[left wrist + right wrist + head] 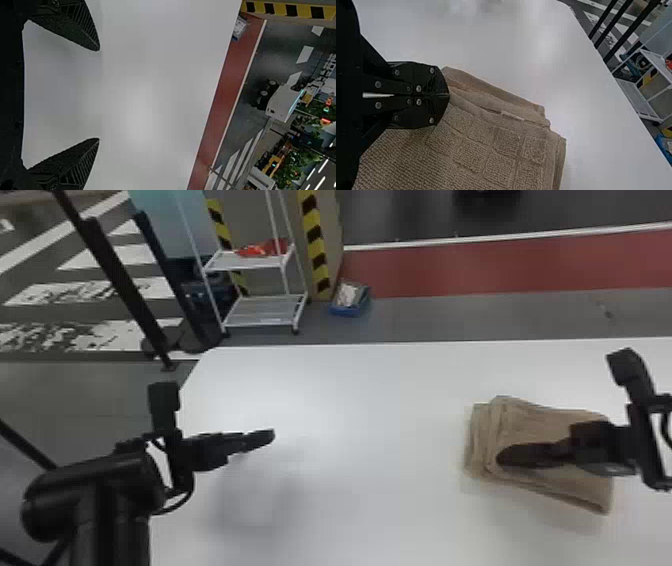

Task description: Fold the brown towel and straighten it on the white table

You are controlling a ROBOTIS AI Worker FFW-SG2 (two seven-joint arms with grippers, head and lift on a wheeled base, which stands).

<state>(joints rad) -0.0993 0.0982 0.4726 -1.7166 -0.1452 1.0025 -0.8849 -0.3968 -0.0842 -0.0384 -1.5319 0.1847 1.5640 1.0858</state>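
Bin [350,311], blue, stands on the floor beside the striped pillar [315,245], with whitish contents. The brown towel [530,420] lies folded at the right on the white table [350,390], its layered edges uneven. The left gripper [262,436] is spread wide, empty; the right gripper [505,456] has fingertips together at the towel, cloth hold I cannot tell.

- Brown towel [535,420]: matt cloth, its rough, nubby weave broken into squares by smoother bands.
- White table [350,400]: smooth, with a soft sheen.
- Left gripper [271,435]: matt black, rough and ridged.
- Right gripper [501,458]: smooth black, with shiny metal screws [419,101].
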